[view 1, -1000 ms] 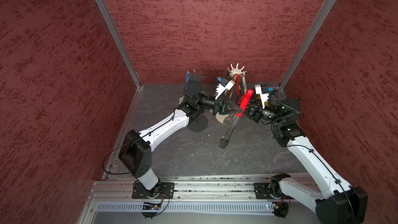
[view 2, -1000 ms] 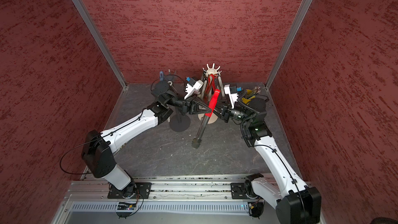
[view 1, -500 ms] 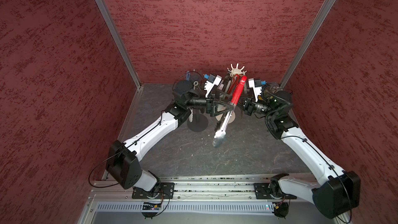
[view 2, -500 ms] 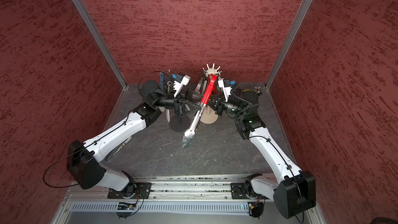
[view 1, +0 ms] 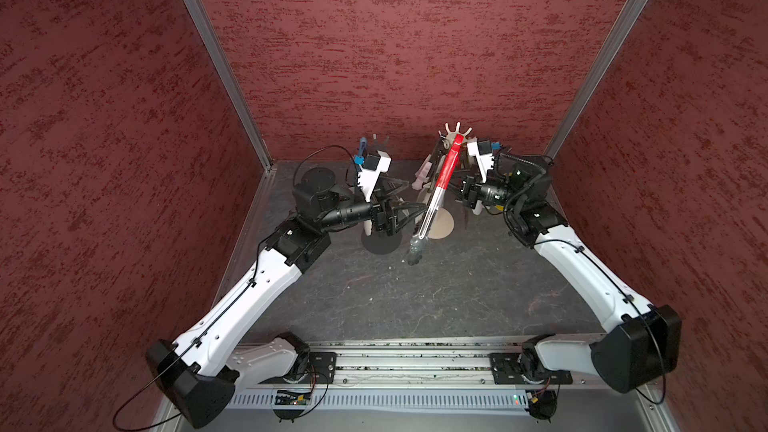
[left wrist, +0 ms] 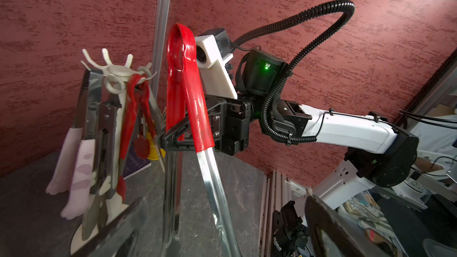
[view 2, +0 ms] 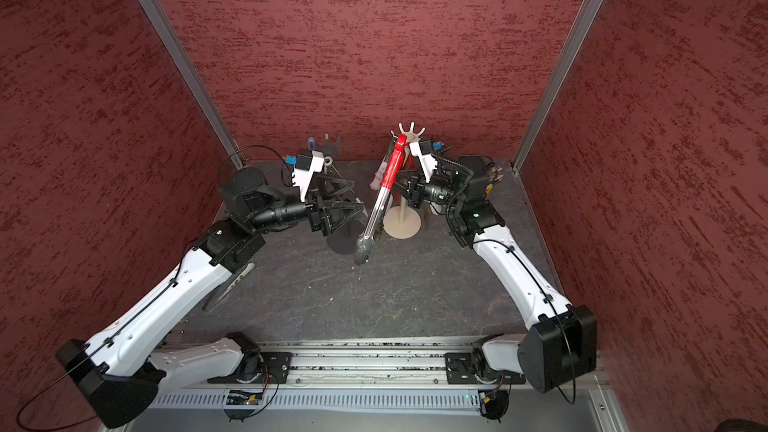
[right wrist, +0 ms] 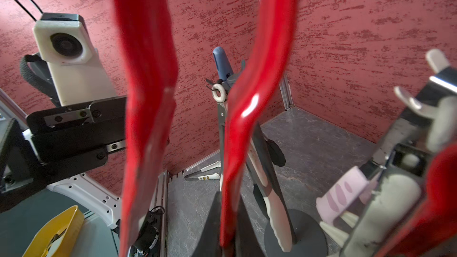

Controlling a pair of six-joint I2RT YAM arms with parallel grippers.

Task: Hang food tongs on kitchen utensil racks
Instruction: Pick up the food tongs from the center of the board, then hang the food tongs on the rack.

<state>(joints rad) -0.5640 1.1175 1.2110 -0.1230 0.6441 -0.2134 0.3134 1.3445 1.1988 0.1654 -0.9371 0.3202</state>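
Now, we note cream rack (view 2: 401, 226) bearing hung tongs (left wrist: 79, 164), red tongs (view 1: 446, 172) loop toward 1 o'clock, tips 7, right gripper (left wrist: 165, 140) clamping them, left gripper (view 2: 354, 204) agape.

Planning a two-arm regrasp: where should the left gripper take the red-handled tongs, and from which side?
Probably the bare metal arms below the red sleeve, level from the left gripper's side: the tongs stand near upright, and the right gripper clamps the sleeve.

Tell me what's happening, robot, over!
Left gripper open. Right gripper shut on red tongs, loop end up, beside cream rack, not yet hooked. Rack crowded with hung tongs.
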